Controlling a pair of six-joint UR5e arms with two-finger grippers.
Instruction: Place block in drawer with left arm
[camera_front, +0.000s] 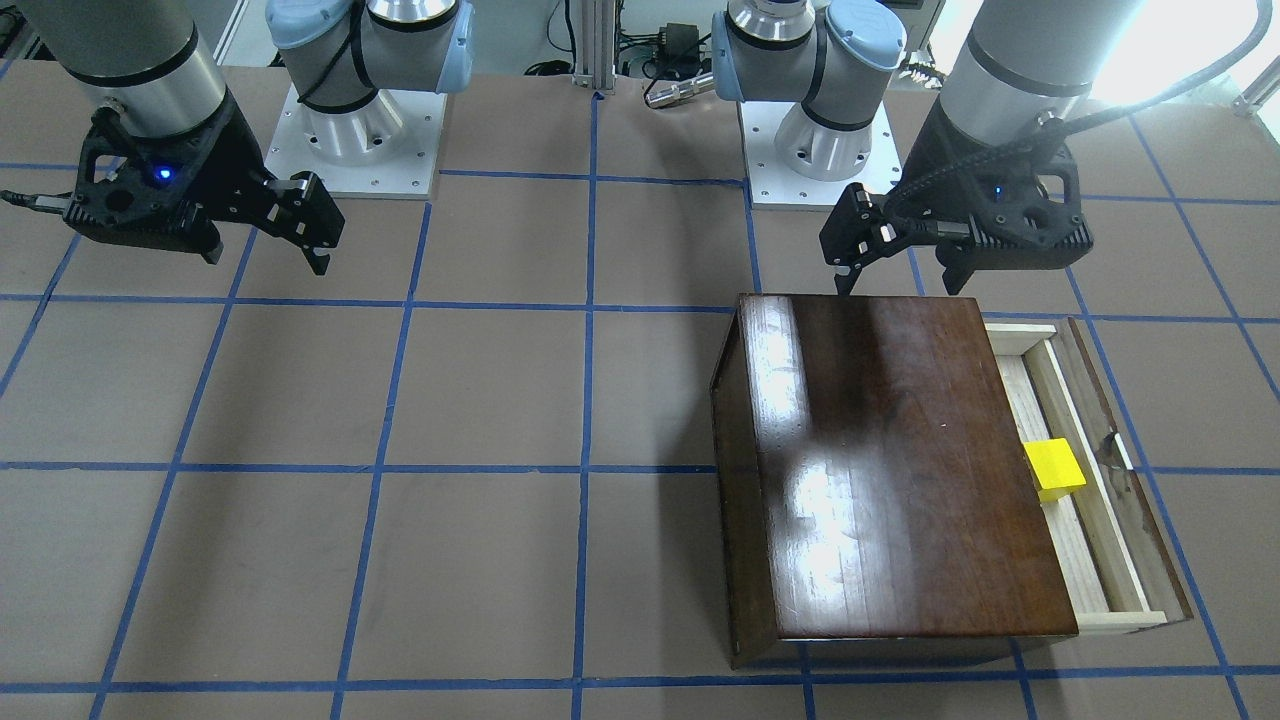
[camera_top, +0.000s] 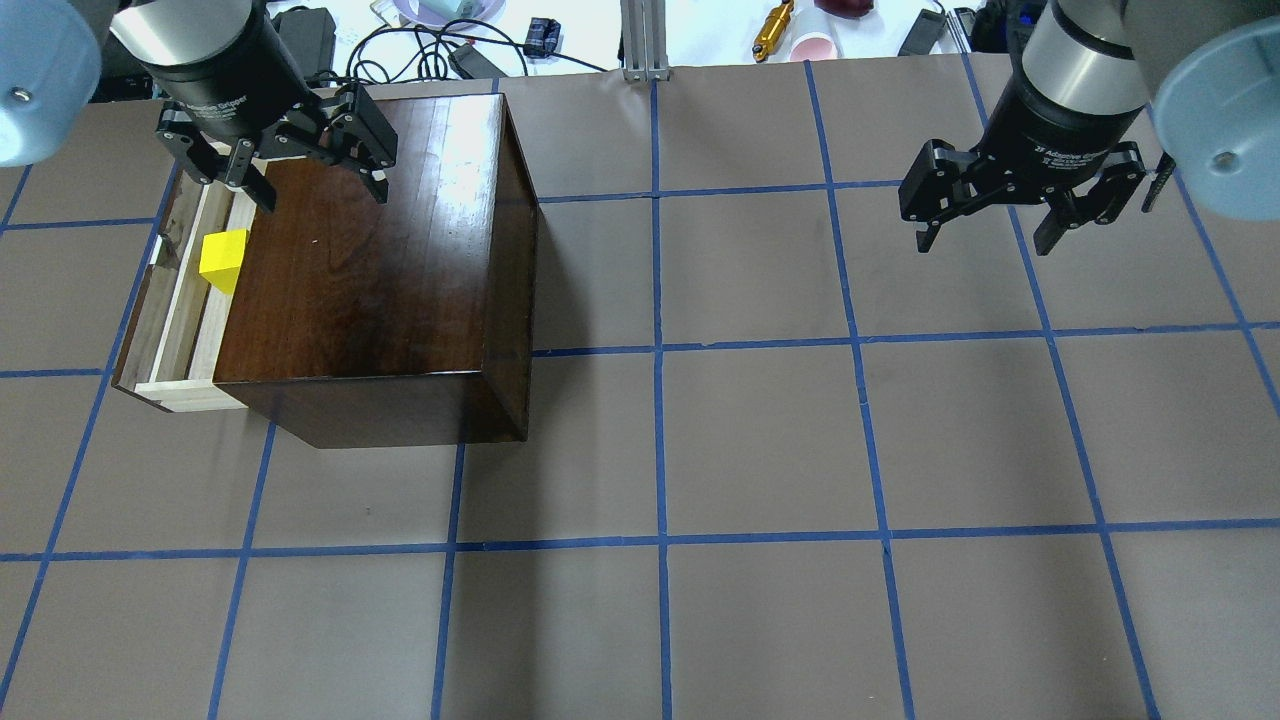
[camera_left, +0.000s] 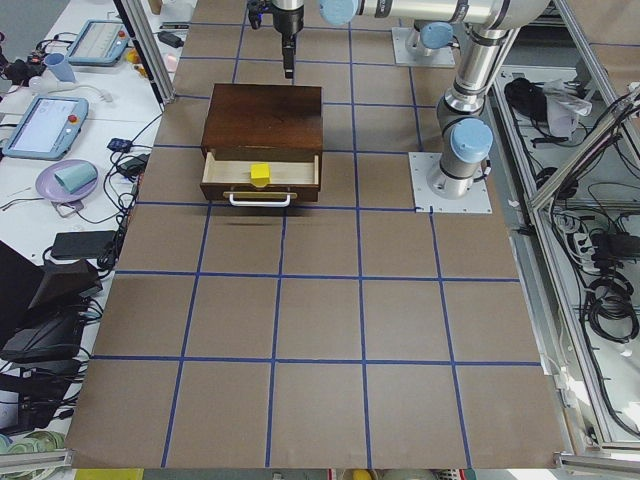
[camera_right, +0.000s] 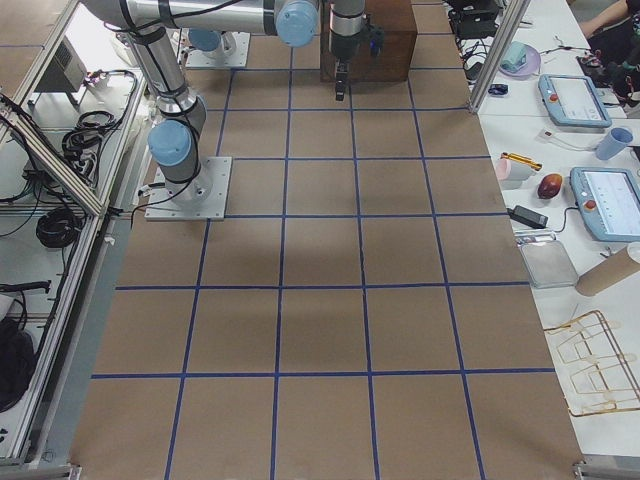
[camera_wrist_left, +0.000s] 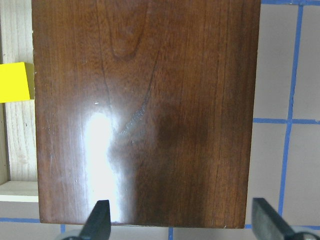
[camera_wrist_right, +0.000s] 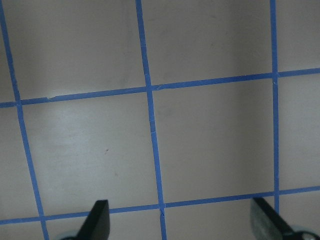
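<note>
Overhead exterior, block (camera_top: 224, 261) in pulled-out drawer (camera_top: 185, 310) beside box (camera_top: 370, 260) edge, left gripper (camera_top: 324, 198) spread over box, right gripper (camera_top: 985, 245) spread

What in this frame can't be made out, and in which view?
- Rear of the drawer: in the overhead and front-facing views it is covered by the top of the box.
- The block: in the left wrist view it is cut off by the left edge.
- The drawer and block: in the exterior right view both are hidden behind the box.
</note>
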